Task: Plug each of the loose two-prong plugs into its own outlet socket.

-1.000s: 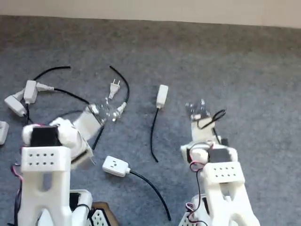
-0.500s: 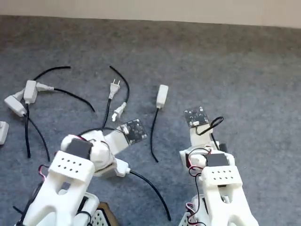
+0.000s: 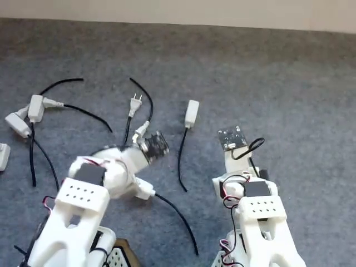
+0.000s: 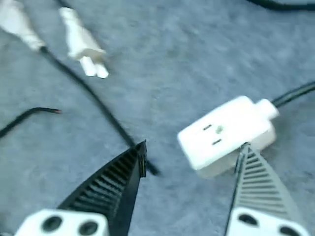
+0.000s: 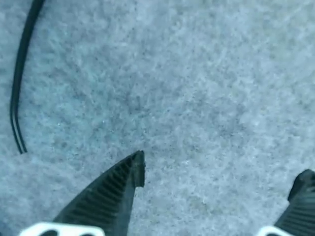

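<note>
The left gripper (image 4: 192, 155) has swung across from the left. It now hangs over the white outlet socket (image 4: 226, 135) with its jaws part open, one finger just at the socket's near edge. The right gripper (image 5: 219, 172) stays put, wide open above bare carpet (image 5: 206, 88). Open carpet lies between the left fingers. Beyond them a black cord (image 4: 93, 98) runs past the other finger, with a loose white plug (image 4: 81, 42) farther ahead.

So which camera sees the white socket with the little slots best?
The left wrist view: the outlet socket faces it, its slots plain. In the high view the left arm hides most of it. The right wrist view faces carpet.
</note>
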